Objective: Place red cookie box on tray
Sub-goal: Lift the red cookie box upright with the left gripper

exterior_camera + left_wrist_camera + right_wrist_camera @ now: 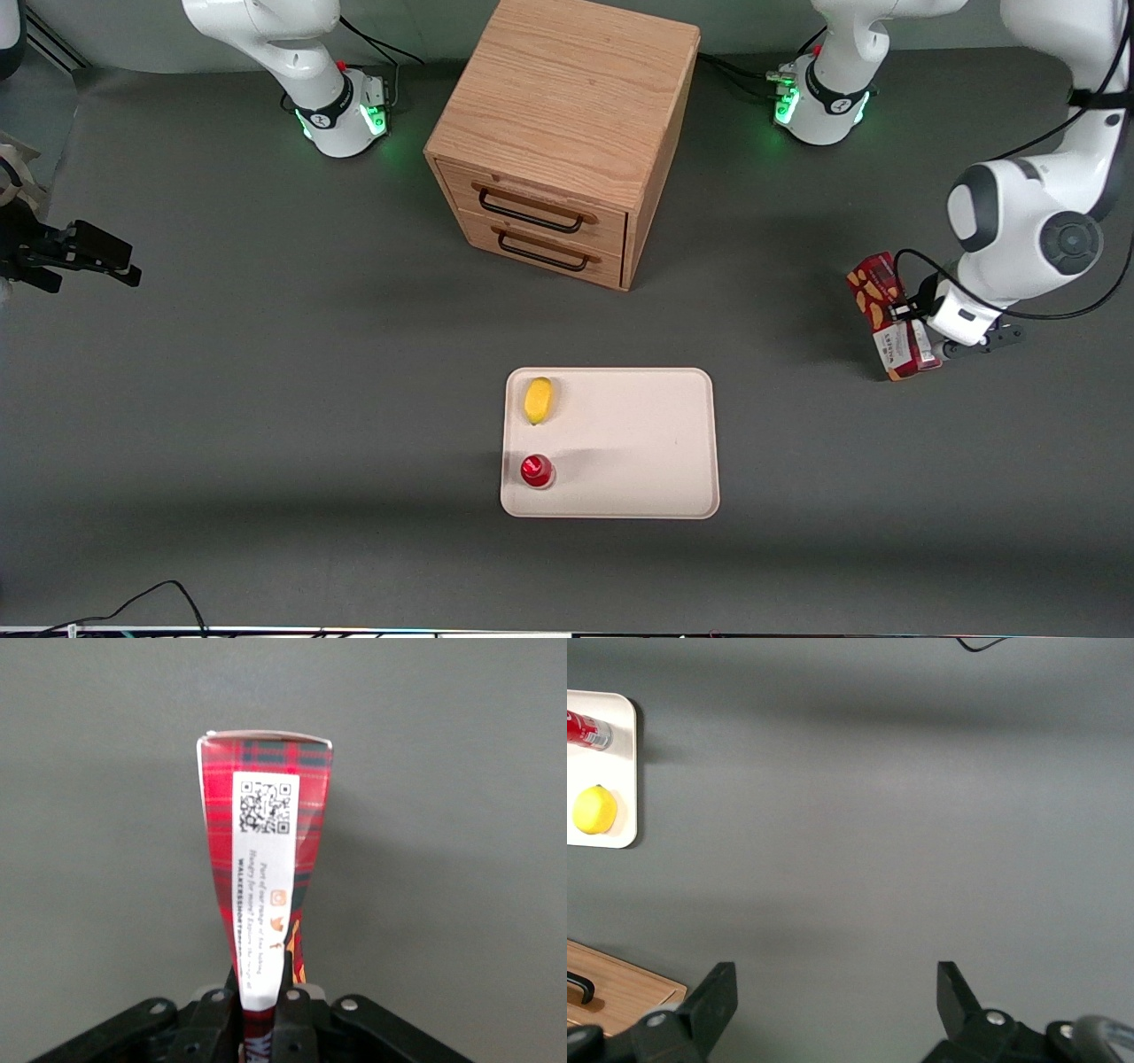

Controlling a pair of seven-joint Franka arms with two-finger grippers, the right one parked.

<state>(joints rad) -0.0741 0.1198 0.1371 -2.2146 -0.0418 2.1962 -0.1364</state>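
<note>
The end effector (260,1014) is cut off by the left wrist picture's edge, so only its fingers (292,1019) show, and they cover the lower end of the red cookie box (264,859). In the front view, the arm hides part of the box. In the right wrist view, the tray (622,771) and wooden drawer cabinet (620,988) are cut off at the edge.

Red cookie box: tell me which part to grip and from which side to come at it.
Grip it across its thin faces near the white-label end, as the gripper does now: its fingers are shut on the red cookie box there. The box is long and narrow, so only the slim dimension fits between them. It is held toward the working arm's end of the table, not yet over the tray.
</note>
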